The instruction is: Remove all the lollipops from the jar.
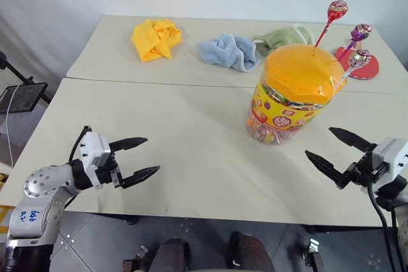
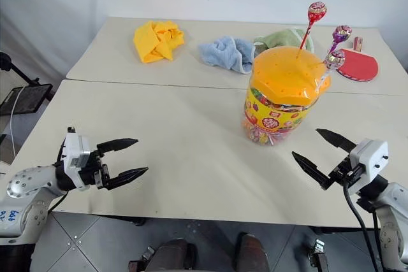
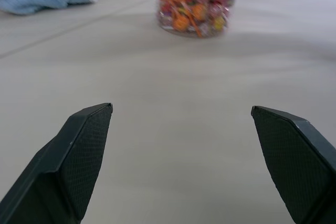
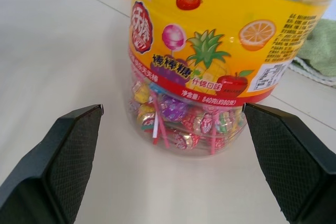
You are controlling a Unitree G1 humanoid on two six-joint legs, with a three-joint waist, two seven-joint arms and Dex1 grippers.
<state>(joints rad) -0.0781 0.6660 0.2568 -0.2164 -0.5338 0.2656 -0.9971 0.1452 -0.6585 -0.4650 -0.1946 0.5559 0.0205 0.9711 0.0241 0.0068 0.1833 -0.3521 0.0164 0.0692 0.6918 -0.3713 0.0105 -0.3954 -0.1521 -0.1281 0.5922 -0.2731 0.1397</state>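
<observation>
still three lollipops [image 1: 337,9] in jar [image 1: 290,97]

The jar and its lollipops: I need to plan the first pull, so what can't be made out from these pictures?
- How deep the three sticks sit in the jar: the orange lid hides them in the head views.
- Right wrist view: the jar's top is cut off by the edge, so no lollipops on the lid appear.
- Left wrist view: the jar is cut off through the label and blurred.
- Red paddle: partly hidden behind the lollipops.
</observation>
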